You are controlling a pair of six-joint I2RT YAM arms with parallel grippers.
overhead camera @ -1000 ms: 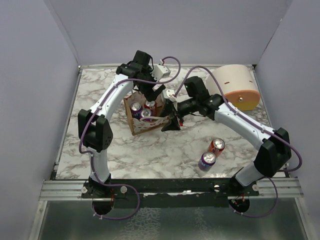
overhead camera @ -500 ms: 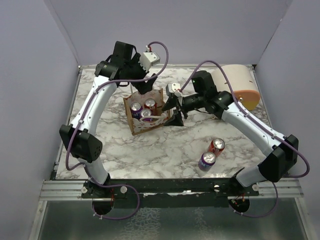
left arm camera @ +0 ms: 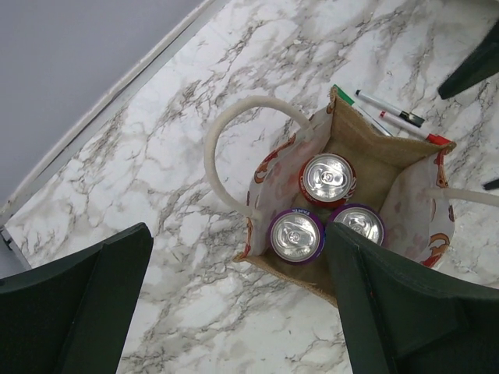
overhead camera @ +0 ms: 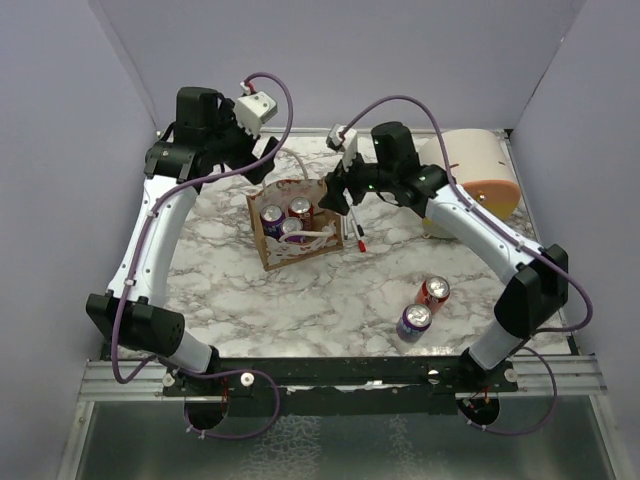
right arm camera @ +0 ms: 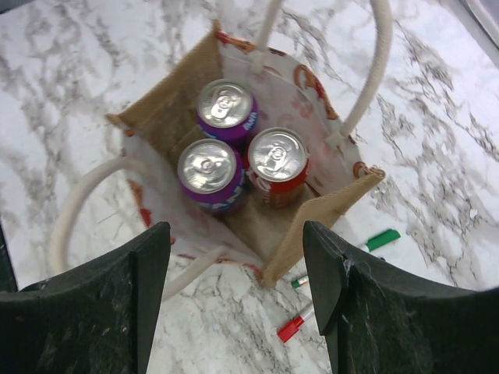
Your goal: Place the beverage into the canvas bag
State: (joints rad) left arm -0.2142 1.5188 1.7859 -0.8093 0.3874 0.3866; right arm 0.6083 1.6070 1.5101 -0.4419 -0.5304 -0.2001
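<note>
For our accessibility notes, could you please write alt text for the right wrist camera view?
A top-down look into the open canvas bag, which holds two purple cans and one red can, all upright. It stands on a marble table with green and red markers beside it. The jaws of the right gripper, open and empty, frame the bottom edge.

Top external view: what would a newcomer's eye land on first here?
The canvas bag at the centre of the table, already packed with three cans, two purple and one red. The left gripper and right gripper hang open above it. Near the front right, a red can and a purple can stand loose outside it.
</note>
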